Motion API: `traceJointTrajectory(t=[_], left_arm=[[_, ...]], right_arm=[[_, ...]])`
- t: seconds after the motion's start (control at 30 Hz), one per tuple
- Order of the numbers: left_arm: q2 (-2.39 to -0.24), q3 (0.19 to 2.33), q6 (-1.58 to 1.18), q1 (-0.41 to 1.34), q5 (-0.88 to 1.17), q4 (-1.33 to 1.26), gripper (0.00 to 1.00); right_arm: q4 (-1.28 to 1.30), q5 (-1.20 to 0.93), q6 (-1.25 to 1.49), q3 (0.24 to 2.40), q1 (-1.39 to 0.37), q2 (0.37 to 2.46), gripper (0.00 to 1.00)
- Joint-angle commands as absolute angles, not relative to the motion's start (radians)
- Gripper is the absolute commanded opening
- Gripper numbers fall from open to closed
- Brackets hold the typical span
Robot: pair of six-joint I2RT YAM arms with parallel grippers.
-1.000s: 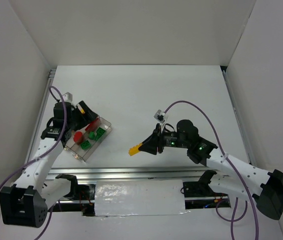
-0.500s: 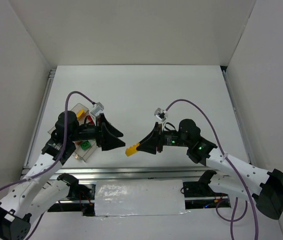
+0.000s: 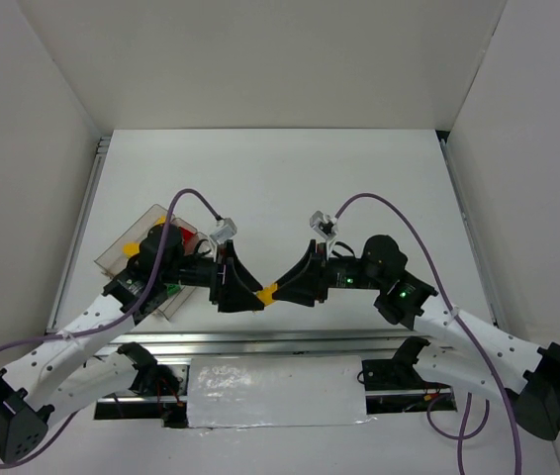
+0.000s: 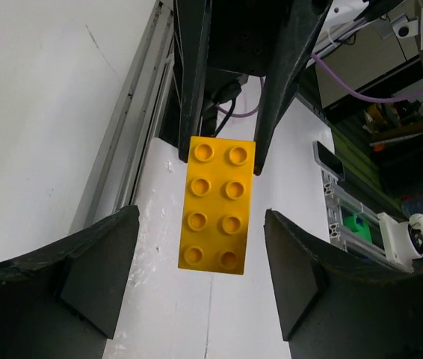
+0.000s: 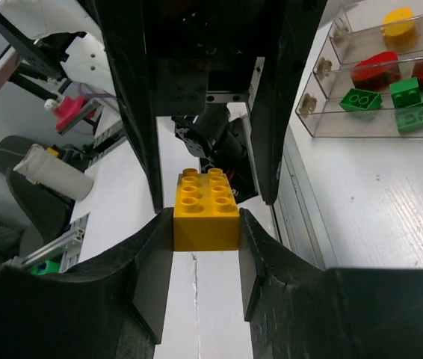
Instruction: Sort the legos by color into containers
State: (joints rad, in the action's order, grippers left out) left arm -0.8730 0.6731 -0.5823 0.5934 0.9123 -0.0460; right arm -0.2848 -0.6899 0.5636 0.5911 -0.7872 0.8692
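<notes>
Top cam: high, fixed, looks steeply down on whole counter [image 3: 359, 178]. Wrist cams: close, facing each other, both sharing the brick [image 4: 217, 206].

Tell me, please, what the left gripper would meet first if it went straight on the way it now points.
Most likely the yellow brick clamped in the right gripper: it sits dead ahead, between the left gripper's open fingers.
</notes>
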Motion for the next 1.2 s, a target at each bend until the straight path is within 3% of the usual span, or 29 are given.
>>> traceJointTrajectory(t=[0.0, 0.07, 0.1, 0.17, 0.2, 0.23, 0.27, 0.3, 0.33, 0.5, 0.63, 0.8, 0.93, 1.17], left_arm=[[-0.887, 0.696, -0.552, 0.629, 0.877, -0.078, 0.76], [-0.906, 0.710, -0.552, 0.653, 0.859, -0.080, 0.51], [-0.911, 0.713, -0.551, 0.660, 0.858, -0.080, 0.30], [-0.914, 0.722, -0.552, 0.666, 0.857, -0.093, 0.16], [-0.911, 0.726, -0.552, 0.666, 0.854, -0.097, 0.04], [-0.908, 0.732, -0.549, 0.666, 0.838, -0.091, 0.00], [-0.899, 0.745, -0.543, 0.667, 0.813, -0.060, 0.00], [-0.896, 0.755, -0.531, 0.667, 0.757, -0.042, 0.00], [-0.893, 0.764, -0.522, 0.666, 0.711, -0.017, 0.00], [-0.943, 0.903, -0.462, 0.626, 0.298, 0.260, 0.00], [-1.020, 1.021, -0.527, 0.456, -0.175, 0.505, 0.00], [-1.106, 1.048, -0.627, 0.137, -0.334, 0.548, 0.00], [-1.198, 1.077, -0.666, 0.022, -0.417, 0.561, 0.00], [-1.423, 1.117, -0.721, -0.087, -0.336, 0.514, 0.00]], right_arm=[[-0.324, -0.706, 0.549, 0.638, -0.784, 0.847, 0.00], [-0.315, -0.687, 0.543, 0.638, -0.784, 0.845, 0.00], [-0.310, -0.678, 0.532, 0.638, -0.784, 0.845, 0.00], [-0.296, -0.649, 0.526, 0.638, -0.784, 0.844, 0.00], [-0.292, -0.640, 0.520, 0.638, -0.782, 0.842, 0.00], [-0.290, -0.634, 0.519, 0.638, -0.782, 0.842, 0.02], [-0.281, -0.605, 0.515, 0.635, -0.782, 0.839, 0.26], [-0.276, -0.582, 0.520, 0.632, -0.782, 0.836, 0.57], [-0.265, -0.543, 0.526, 0.629, -0.784, 0.825, 0.99], [-0.095, -0.185, 0.529, 0.627, -0.773, 0.755, 1.00], [-0.008, -0.017, 0.560, 0.617, -0.756, 0.726, 1.00], [0.003, -0.064, 0.538, 0.595, -0.753, 0.724, 1.00], [-0.026, -0.094, 0.537, 0.568, -0.753, 0.721, 1.00], [-0.034, -0.156, 0.531, 0.561, -0.749, 0.727, 1.00]])
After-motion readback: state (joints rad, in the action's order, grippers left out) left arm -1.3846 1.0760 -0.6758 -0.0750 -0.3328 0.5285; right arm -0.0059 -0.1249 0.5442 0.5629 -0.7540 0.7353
